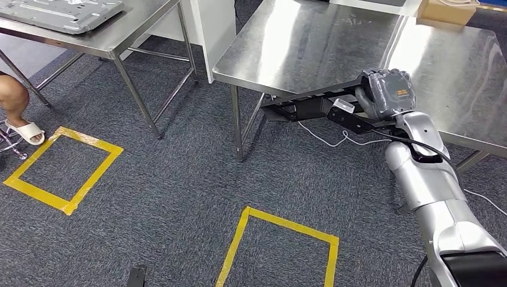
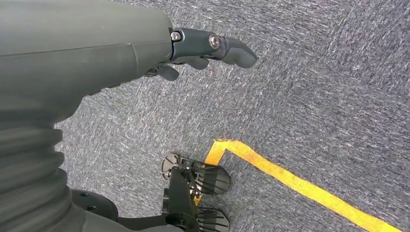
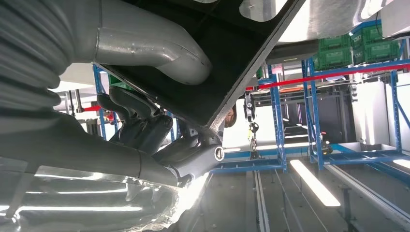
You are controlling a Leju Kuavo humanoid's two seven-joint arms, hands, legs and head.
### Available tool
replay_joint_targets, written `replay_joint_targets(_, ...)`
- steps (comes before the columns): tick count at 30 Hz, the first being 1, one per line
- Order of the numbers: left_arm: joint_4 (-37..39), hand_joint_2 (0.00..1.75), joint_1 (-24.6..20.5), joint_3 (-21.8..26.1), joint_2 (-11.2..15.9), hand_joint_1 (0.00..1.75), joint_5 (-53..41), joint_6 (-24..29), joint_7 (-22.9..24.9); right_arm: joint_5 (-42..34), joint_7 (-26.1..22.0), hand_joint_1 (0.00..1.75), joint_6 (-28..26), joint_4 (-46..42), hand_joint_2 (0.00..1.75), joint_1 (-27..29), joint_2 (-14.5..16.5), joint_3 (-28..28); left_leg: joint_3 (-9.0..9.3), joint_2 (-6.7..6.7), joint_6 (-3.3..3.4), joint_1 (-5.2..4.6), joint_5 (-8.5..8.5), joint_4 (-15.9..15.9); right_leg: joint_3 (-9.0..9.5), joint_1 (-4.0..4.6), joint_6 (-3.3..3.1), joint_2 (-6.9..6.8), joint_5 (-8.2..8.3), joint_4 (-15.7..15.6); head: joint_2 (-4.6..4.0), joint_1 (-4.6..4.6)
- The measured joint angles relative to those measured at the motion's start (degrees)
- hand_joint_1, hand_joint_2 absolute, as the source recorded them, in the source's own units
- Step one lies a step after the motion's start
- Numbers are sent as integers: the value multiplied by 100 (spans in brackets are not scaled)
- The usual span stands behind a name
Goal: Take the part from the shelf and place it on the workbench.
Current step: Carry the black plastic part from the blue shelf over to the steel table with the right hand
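Note:
My right hand (image 1: 387,92) grips a flat black part (image 1: 308,106) at the near edge of the steel workbench (image 1: 311,42). The part sticks out to the left along that edge; I cannot tell whether it touches the bench. In the right wrist view the thumb (image 3: 159,48) lies on one face of the black part (image 3: 217,58) and the darker fingers (image 3: 145,128) curl under the other. In the left wrist view my left hand (image 2: 193,50) hangs over the carpet with its fingers apart and nothing in it.
A second steel table (image 1: 128,30) with a grey metal panel (image 1: 60,12) stands at the back left. Yellow tape squares (image 1: 63,170) mark the carpet. A person's sandalled foot (image 1: 24,130) is at the left edge. A cardboard box (image 1: 448,9) sits on the bench's far side.

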Motion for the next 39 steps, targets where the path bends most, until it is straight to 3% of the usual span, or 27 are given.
replay_joint_targets(12, 0, 175, 0, 15, -33, 0, -36, 0, -15, 9, 76, 175, -90, 2, 175, -31, -19, -17, -5, 1, -3, 6, 2, 0, -6, -6, 0, 0, 1, 1, 0, -1)
replay_joint_targets(21, 0, 175, 0, 56, -40, 0, -40, 4, -19, -131, 57, 175, -79, 2, 175, -32, -7, -31, -31, -12, 3, -2, -2, 39, -15, -70, 21, -3, 16, -3, 0, -2)
replay_joint_targets(24, 0, 175, 0, 58, -41, 0, -39, 5, -29, -132, 57, 175, -51, -2, 175, -46, -10, -40, -38, -7, 29, -6, 1, 59, -17, -80, 55, 10, 39, -20, 1, -3)
replay_joint_targets(26, 0, 175, 0, 60, -49, 0, -36, 3, -47, -124, 57, 175, 6, -17, 175, -86, -26, -59, -14, 31, 83, 13, 53, -3, -39, -59, 90, 3, 48, -27, 1, 0)
replay_joint_targets(28, 0, 175, 1, 61, -67, 0, -34, 0, -63, -116, 58, 175, 73, -38, 175, -164, -51, -72, 7, 98, 144, 47, 135, -107, -181, -29, 73, -107, -112, 213, 1, 10)
replay_joint_targets(30, 0, 175, 8, 64, -81, 0, -34, -1, -70, -112, 70, 175, 144, -45, 175, -252, -68, -72, -16, 184, 172, 61, 178, -146, -511, -39, 26, -208, -469, 927, 1, 17)
replay_joint_targets(32, 0, 175, 16, 72, -90, 0, -34, -1, -71, -110, 94, 175, 233, -44, 175, -317, -86, -64, -54, 282, 163, 68, 194, -143, -776, -67, 53, -229, -718, 1595, 0, 19)
replay_joint_targets(33, 0, 175, 19, 81, -96, 0, -34, -1, -71, -110, 104, 175, 278, -44, 175, -353, -102, -60, -68, 336, 149, 76, 200, -139, -747, -87, 105, -248, -715, 1619, -1, 19)
replay_joint_targets(34, 0, 175, 20, 90, -102, 0, -35, -1, -72, -110, 110, 175, 311, -44, 175, -397, -119, -57, -80, 392, 127, 89, 203, -131, -592, -106, 172, -289, -636, 1398, -1, 19)
replay_joint_targets(36, -1, 175, 19, 108, -105, 0, -39, -2, -72, -109, 119, 175, 347, -44, 175, -515, -139, -47, -108, 501, 53, 95, 186, -79, -85, -128, 288, -515, -418, 580, 0, 26)
replay_joint_targets(37, -1, 175, 18, 114, -105, 0, -42, -2, -73, -103, 130, 175, 357, -45, 175, -577, -141, -37, -123, 552, 5, 85, 166, -45, 96, -122, 287, -600, -352, 272, 1, 26)
replay_joint_targets(39, -2, 175, 16, 126, -102, 0, -48, -2, -74, -79, 171, 175, 398, -46, 175, -698, -151, -17, -133, 654, -68, 55, 131, 0, 205, -93, 185, -620, -327, 72, 1, 11)
